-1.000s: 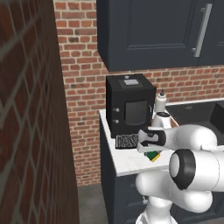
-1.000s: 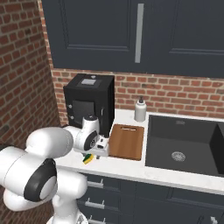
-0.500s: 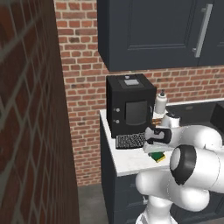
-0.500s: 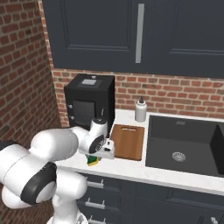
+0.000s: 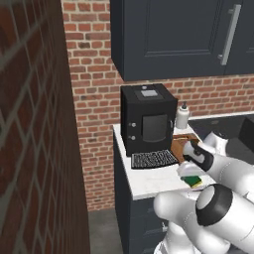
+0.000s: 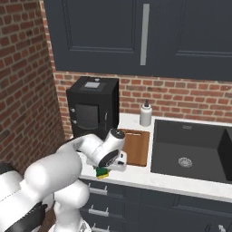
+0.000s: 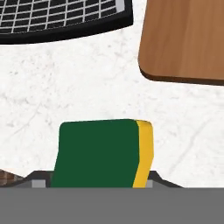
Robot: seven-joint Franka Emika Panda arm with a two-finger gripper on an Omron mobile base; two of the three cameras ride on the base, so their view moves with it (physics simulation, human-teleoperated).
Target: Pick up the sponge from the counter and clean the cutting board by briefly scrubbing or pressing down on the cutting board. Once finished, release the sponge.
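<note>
At the bottom centre of the hand view the sponge (image 7: 103, 153) is held in the gripper, dark green top up with a yellow strip along its right side. The grey fingertips show there on either side of the sponge, closed on it.

In the right base view the sponge (image 6: 103, 172) peeks out under the hand at lower centre, near the front edge of the counter (image 6: 149, 177). In the left base view the sponge (image 5: 193, 181) sits at centre right, in the gripper (image 5: 190, 173).

Farther up the hand view, the cutting board (image 7: 183, 39) fills the upper right, apart from the sponge with bare counter between; the black grated tray (image 7: 61, 17) crosses the upper left.

In the right base view the cutting board (image 6: 136, 146) lies just beyond the hand, left of the dark sink (image 6: 190, 154). Behind stand a black coffee machine (image 6: 93, 108) and a white soap bottle (image 6: 145, 114) against the brick wall (image 6: 181, 97).
</note>
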